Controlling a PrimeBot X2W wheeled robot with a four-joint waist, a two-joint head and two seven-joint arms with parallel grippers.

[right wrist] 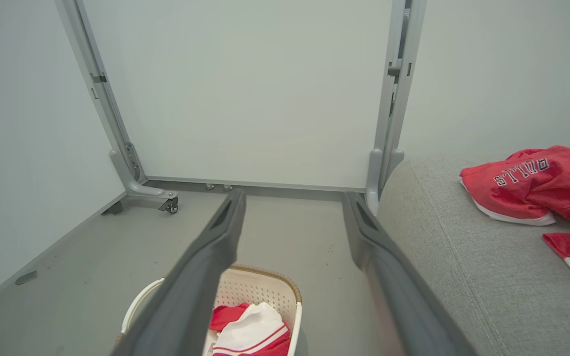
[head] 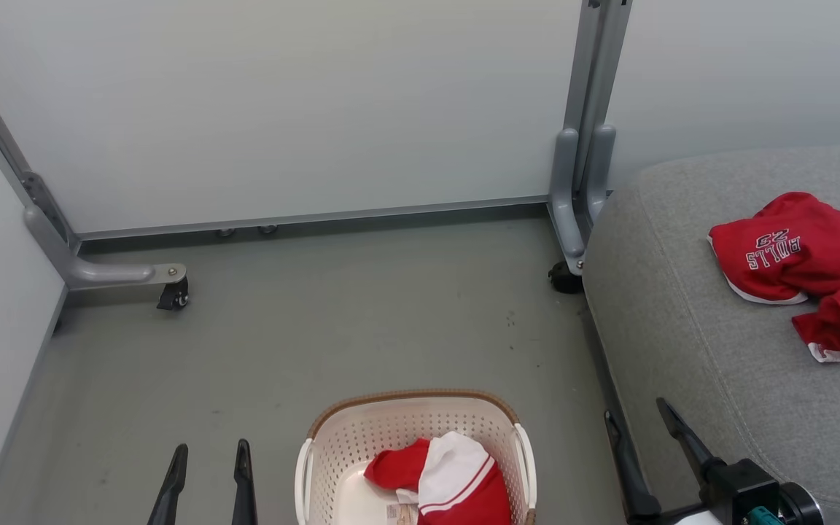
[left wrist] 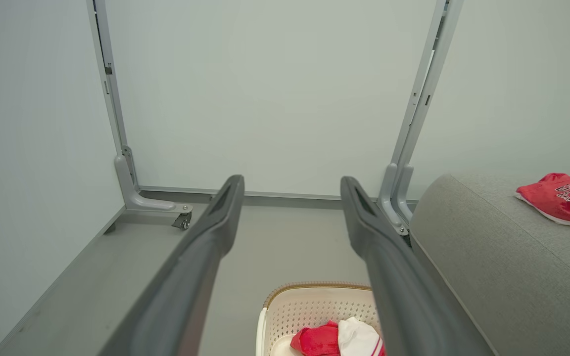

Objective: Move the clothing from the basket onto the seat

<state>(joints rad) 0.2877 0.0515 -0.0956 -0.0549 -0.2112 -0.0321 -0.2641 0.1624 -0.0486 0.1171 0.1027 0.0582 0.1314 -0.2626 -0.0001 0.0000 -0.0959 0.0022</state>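
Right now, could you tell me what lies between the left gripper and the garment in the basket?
In the head view, bare grey floor, then the perforated wall of the basket, lie between the left gripper and the red-and-white garment.

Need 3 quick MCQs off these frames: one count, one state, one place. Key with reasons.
1. How many garments lie in the oval cream-white perforated plastic basket?
A) none
B) one
C) three

2. How do the left pincer and right pincer stand?
A) both open and empty
B) both shut on cloth
C) left shut on the basket

3. Where is the red fabric garment with white "BULLS 23" lettering?
A) in the basket
B) on the large grey woven-fabric seat
C) held in the right pincer

Key:
1 B, a single red fabric garment with a white panel sits inside.
2 A, each pair of fingers is spread with nothing between.
3 B, it rests on the cushion, apart from the basket.
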